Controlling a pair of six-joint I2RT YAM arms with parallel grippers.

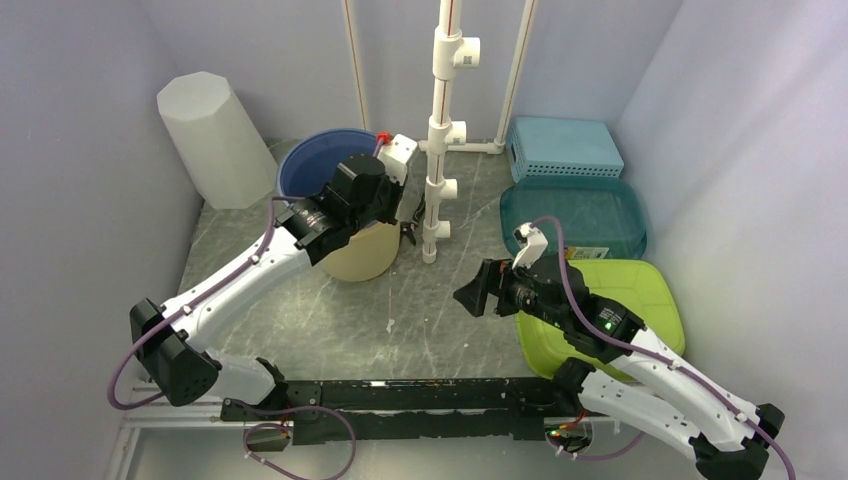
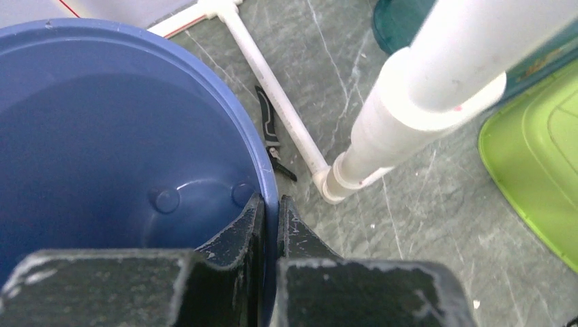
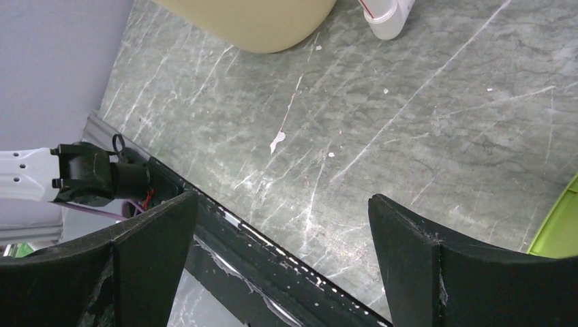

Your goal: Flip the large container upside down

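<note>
Plainly, at the far left a white bin [image 1: 210,135] stands against the wall, and just right of it is the bucket [image 1: 305,165], blue inside, upright and mouth up, at the far side of the worktop [image 1: 330,320]. Its inside looks bare, so I judge it light: thin moulded plastic, stiff at the rolled rim but likely to flex in the wall, and smooth enough to slip in a narrow pinch. The rim seems the only place to take hold, since the body looks too wide for 1 set of fingers to span.

The left fingers [image 2: 253,221] are clenched on that rim at its right side, 1 inside the bucket and 1 outside, with the wall squeezed between them. The bucket's beige outer wall shows on its near side, under the left arm. Right of that is the pipe stand [image 1: 440,150]. Further right, the right fingers [image 1: 478,290] are spread wide over bare worktop, grasping and touching nothing.
</note>
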